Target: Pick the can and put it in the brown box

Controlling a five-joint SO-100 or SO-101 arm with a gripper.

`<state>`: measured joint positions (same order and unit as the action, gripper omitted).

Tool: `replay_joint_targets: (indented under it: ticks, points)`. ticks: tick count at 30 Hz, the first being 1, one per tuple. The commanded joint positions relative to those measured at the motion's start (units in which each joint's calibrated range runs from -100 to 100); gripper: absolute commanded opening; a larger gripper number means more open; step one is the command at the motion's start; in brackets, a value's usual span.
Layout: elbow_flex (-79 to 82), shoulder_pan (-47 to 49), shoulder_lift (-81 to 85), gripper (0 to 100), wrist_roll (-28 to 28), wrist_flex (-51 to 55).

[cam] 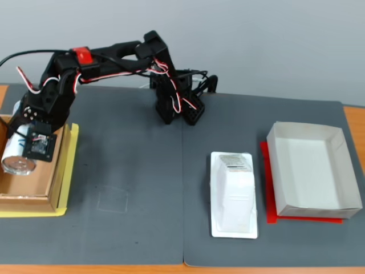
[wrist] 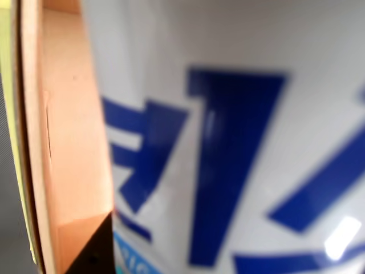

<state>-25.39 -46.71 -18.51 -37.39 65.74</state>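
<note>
As it hangs over the box (cam: 51, 188) at nine o'clock of the fixed view, the can (cam: 17, 154) looks light, smooth, slippery; the gripper (cam: 25, 147) clasps its middle.

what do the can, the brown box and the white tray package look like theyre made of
The can: probably thin metal, going by the glossy printed white wall and shiny silver end.
The brown box: matte corrugated cardboard; its wall edge shows raw layered board in the wrist view.
The white tray package: likely moulded plastic, smooth with a soft sheen and rounded corners.
</note>
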Motion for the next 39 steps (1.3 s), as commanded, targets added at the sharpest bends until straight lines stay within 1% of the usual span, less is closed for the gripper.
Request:
replay_joint_targets:
  ticks: [1,11,23,24,26,30,32,34,39]
  points:
    - [-6.7,-0.3,-2.5,6,0.0,-0.8]
    - [-13.3,-1.5,-10.8,6,0.0,-0.8]
    - [-13.3,-2.2,-11.9,6,0.0,-0.7]
    - [-13.2,-2.2,-11.9,8,0.0,-0.7]
    - [-12.8,-2.2,-11.8,13,0.1,-0.7]
    - [-13.3,-2.2,-11.7,31,2.9,-0.7]
    - [-13.3,-2.2,-11.6,38,3.5,-0.7]
    - [-13.3,-2.2,-11.5,40,3.7,-0.7]
    - [-13.3,-2.2,-11.5,40,3.8,-0.7]
